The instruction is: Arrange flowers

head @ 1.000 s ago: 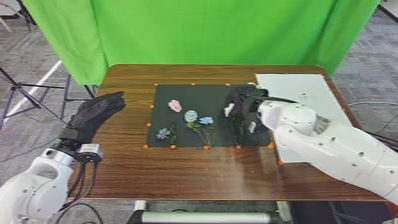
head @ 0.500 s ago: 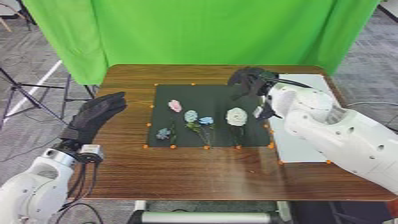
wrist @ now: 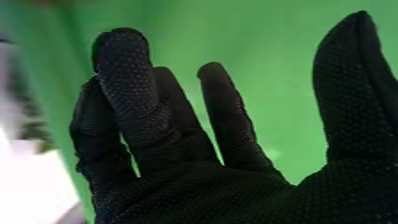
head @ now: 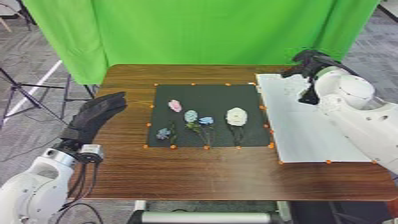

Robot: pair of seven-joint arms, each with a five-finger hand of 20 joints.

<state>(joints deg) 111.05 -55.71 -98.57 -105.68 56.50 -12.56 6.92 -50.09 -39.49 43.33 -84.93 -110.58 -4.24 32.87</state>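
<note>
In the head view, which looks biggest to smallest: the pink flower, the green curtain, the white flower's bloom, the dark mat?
1. green curtain
2. dark mat
3. white flower's bloom
4. pink flower

The right hand (head: 313,62) hides 1 corner of the white sheet (head: 298,135); a blurred pale patch (wrist: 31,180) seems unidentifiable.

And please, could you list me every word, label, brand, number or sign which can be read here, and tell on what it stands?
There is no text that I can read.
Dark mat: no lettering to be made out.
White sheet: none to be made out either.
Right arm: small dark spots, too small to tell if they are print.
</note>
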